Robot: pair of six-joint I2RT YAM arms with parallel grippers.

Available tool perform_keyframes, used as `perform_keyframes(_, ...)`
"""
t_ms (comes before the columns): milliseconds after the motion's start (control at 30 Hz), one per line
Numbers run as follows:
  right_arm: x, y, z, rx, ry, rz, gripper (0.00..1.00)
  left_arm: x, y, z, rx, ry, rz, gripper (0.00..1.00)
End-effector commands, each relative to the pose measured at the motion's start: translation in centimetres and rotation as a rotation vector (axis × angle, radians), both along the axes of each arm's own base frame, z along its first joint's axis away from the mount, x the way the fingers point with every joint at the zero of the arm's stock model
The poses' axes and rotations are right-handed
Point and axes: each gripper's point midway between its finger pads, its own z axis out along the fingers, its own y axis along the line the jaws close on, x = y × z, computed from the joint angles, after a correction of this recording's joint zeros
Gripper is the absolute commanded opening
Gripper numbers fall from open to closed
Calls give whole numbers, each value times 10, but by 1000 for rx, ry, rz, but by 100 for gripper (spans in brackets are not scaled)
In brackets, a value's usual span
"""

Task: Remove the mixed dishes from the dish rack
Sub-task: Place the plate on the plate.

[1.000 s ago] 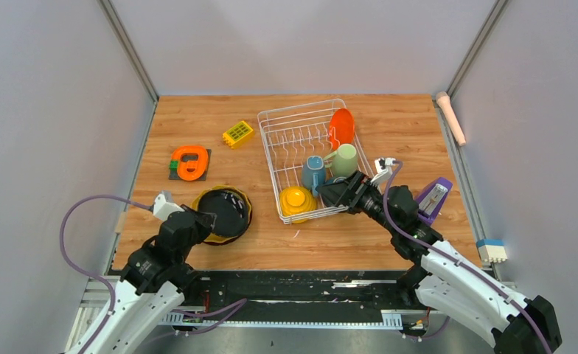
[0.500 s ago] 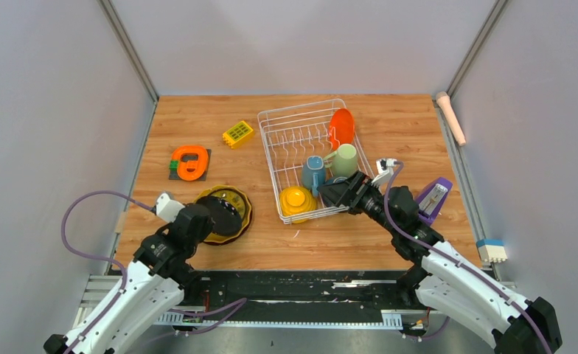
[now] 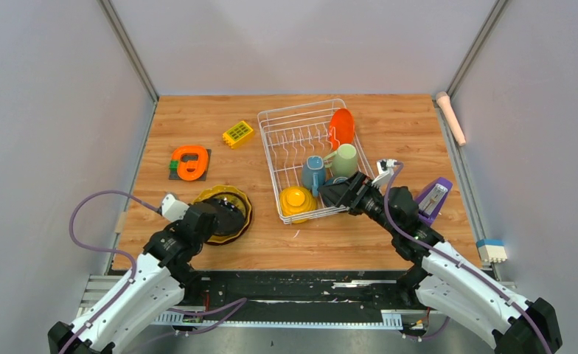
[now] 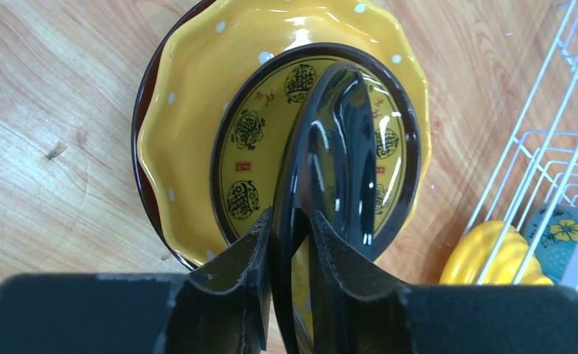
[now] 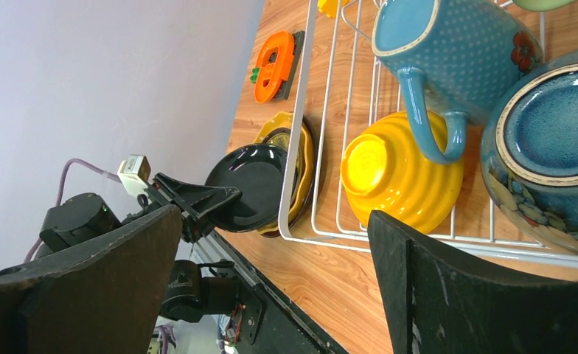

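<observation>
The white wire dish rack (image 3: 301, 106) holds an orange plate (image 3: 340, 127), a pale green mug (image 3: 344, 158), a blue mug (image 3: 314, 172), a yellow bowl (image 3: 297, 202) and a dark bowl (image 5: 548, 140). Left of the rack, a yellow plate (image 4: 190, 96) lies on a dark brown plate (image 4: 147, 96). A glossy black plate (image 4: 338, 147) leans tilted on them. My left gripper (image 4: 292, 217) straddles its near rim, jaws slightly open, with a thin gap at the right finger. My right gripper (image 3: 329, 193) stands wide open at the rack's near right corner, holding nothing.
A yellow studded brick (image 3: 238, 133) and an orange round gadget (image 3: 190, 162) lie left of the rack. A purple object (image 3: 433, 198) sits right of my right arm. A pink cylinder (image 3: 450, 116) lies at the table's right edge, and a white and blue block (image 3: 491, 250) off it.
The left arm has lowered the black plate onto the yellow plate and drawn back a little. Its jaws have loosened around the rim. The right arm has not moved.
</observation>
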Motion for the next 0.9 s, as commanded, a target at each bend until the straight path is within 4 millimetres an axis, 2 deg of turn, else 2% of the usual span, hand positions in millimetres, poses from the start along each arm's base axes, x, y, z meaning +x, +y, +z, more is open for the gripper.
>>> perform_keyframes(0,1,-3,13,28,-27,-23,100,6,-3,-4,-28,-9,34,35)
perform_keyframes(200,2,-5,14,28,-30,-37,100,7,-5,-5,-23,3,26,57)
perform_keyframes(400,4,-6,13,15,-27,-42,100,6,-4,-2,-22,1,29,67)
perform_keyframes(467,4,-6,12,10,-23,-45,100,5,-2,1,-18,-1,35,76)
perform_keyframes(500,5,-7,11,7,-21,-48,100,5,-1,4,-18,-8,39,85)
perform_keyframes(567,5,-7,10,5,-18,-53,100,4,2,7,-13,-12,44,96)
perform_keyframes(633,6,-8,9,4,-15,-58,100,3,4,10,-10,-18,47,99)
perform_keyframes(867,7,-7,5,-6,2,-61,100,0,7,13,-8,-26,45,100)
